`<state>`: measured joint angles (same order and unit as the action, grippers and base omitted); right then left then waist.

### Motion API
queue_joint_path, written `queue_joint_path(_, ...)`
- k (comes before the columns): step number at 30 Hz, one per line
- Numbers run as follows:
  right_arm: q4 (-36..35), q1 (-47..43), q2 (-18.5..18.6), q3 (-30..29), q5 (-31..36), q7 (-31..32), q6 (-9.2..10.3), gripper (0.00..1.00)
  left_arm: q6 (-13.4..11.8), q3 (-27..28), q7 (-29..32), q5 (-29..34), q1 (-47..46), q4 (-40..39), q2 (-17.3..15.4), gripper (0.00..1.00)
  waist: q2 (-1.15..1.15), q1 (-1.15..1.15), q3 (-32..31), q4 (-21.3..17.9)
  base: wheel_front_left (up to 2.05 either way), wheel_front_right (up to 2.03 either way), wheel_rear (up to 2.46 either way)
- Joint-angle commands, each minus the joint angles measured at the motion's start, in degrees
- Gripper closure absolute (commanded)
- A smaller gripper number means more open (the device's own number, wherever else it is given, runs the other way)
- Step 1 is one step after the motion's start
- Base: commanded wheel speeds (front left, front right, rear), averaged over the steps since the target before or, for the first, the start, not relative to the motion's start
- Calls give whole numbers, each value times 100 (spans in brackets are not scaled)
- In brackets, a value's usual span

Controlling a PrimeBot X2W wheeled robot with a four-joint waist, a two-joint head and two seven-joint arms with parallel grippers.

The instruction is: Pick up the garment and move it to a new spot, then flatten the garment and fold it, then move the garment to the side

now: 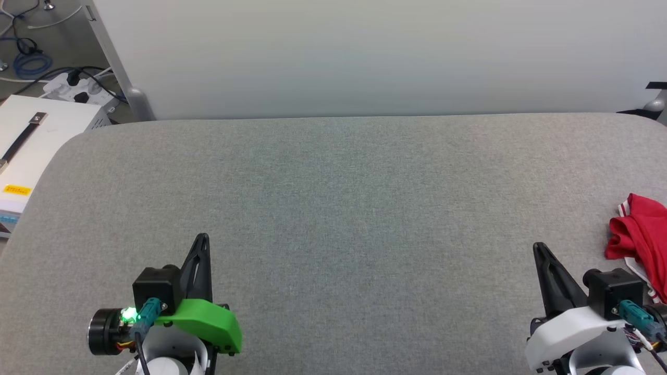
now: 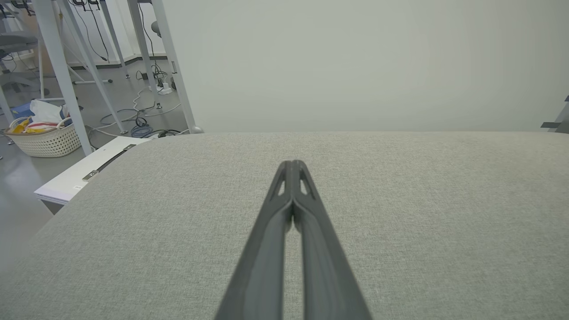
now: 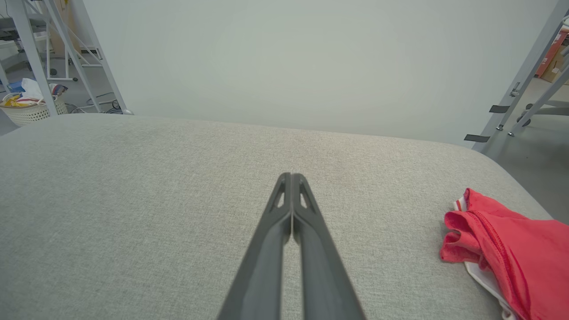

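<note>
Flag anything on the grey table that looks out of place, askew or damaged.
The garment lies bunched in a crumpled heap near the right edge of the table, beside the shut right claw, running out of the head view. Nothing looks spilled or damaged.

Grey fabric-covered tabletop (image 1: 333, 182) spans left to right. Pale flat wall panel (image 1: 365, 52) stands behind its far edge. Crumpled red fabric garment (image 1: 643, 234) lies on the tabletop at the right end, near side. Dark-fingered left gripper (image 1: 202, 240) over near left. Dark-fingered right gripper (image 1: 538, 249) over near right, just left of the garment, apart from it. White box-shaped cabinet (image 1: 36, 135) sits off the tabletop's left end. White power strip (image 1: 78, 88) on the floor behind the cabinet. White woven plastic basket (image 2: 44, 142) on the floor farther left.
</note>
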<state>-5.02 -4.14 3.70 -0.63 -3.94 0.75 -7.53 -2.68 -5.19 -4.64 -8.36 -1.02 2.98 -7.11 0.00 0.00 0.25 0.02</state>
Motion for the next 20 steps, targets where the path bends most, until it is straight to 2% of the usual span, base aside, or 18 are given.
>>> queue_joint_path(1,43,125,-23,15,77,-29,3,100,52,49,30,103,69,-38,50,100,0,0,-1,0,0,0,0)
queue_joint_path(20,266,265,-52,38,231,-51,4,100,157,277,241,459,85,-165,232,100,0,0,-12,-1,0,0,0)
